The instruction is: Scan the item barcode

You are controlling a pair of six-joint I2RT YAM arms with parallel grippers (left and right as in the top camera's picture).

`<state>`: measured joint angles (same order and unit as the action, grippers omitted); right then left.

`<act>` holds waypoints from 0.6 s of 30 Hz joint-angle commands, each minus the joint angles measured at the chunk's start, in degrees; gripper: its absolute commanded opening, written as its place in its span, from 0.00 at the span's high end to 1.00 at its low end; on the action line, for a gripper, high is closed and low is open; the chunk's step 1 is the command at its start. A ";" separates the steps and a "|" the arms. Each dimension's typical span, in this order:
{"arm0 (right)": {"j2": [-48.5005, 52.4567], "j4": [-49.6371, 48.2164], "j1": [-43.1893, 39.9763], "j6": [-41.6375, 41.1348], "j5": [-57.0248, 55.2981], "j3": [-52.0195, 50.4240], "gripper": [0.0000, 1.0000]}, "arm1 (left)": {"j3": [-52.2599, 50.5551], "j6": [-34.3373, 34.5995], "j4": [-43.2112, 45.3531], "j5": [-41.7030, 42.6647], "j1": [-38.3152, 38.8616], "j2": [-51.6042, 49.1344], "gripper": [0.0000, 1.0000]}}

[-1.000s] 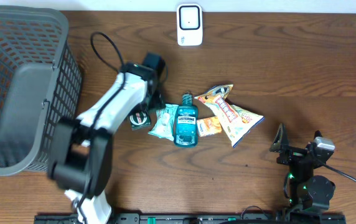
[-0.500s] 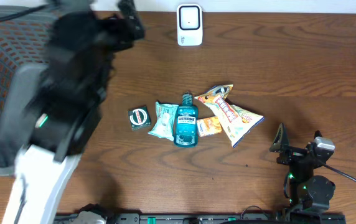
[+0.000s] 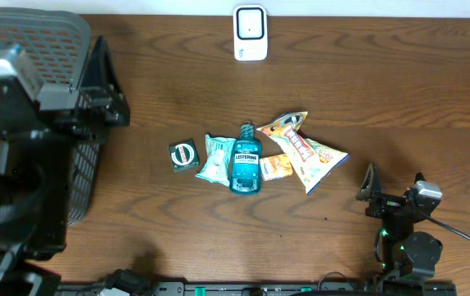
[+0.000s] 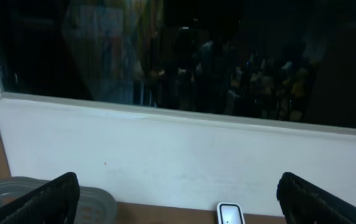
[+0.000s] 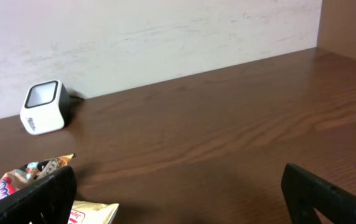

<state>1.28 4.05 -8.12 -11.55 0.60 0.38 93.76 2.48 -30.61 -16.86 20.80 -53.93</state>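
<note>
The left pincer [image 4: 178, 191] and right pincer [image 5: 180, 186] both stand spread, pinching nothing. The mouthwash bottle [image 3: 246, 161] lies mid-table [image 3: 399, 90] among snack packets [image 3: 307, 154], well apart from the white scanner [image 3: 251, 33] at the far edge.

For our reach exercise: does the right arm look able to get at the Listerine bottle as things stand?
Probably yes: the right gripper is open and the Listerine bottle lies uncovered, though snack bags lie between them.

Soft, even light on my table [image 3: 383, 99], shadows faint; my left arm [image 3: 21, 164] looms dark and blurred near the overhead lens; the window [image 4: 228, 56] shows black, murky reflections.
</note>
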 commanded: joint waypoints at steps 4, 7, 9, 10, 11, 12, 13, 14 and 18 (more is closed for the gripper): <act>-0.15 0.24 0.28 -0.42 -0.11 -0.04 0.01 | -5.05 0.59 2.47 -0.15 0.13 7.41 0.02; -0.15 0.24 0.28 -0.42 -0.11 -0.04 0.01 | -8.24 1.05 4.22 -0.15 0.11 11.65 0.02; -0.15 0.24 0.28 -0.42 -0.11 -0.04 0.01 | -10.38 1.05 5.60 -0.15 0.11 14.67 0.02; -0.15 0.24 0.28 -0.42 -0.11 -0.04 0.01 | -11.67 1.05 6.62 -0.15 0.11 16.35 0.02; -0.15 0.24 0.28 -0.42 -0.11 -0.04 0.01 | -12.74 1.25 7.58 -0.15 0.11 17.73 0.02; -0.15 0.24 0.28 -0.42 -0.11 -0.04 0.01 | -13.81 1.36 8.68 -0.13 0.02 19.02 0.02; -0.15 0.24 0.28 -0.42 -0.11 -0.04 0.01 | -15.04 2.25 9.88 -0.13 -0.22 20.50 0.02; -0.15 0.24 0.28 -0.42 -0.11 -0.04 0.01 | -16.17 2.97 10.86 -0.07 -0.61 21.88 0.02; -0.15 0.24 0.28 -0.42 -0.11 -0.04 0.01 | -19.93 2.97 12.81 6.69 -5.16 27.50 0.02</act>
<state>1.28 4.05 -8.12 -11.55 0.60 0.38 76.36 4.54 -19.03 -15.75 19.00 -29.61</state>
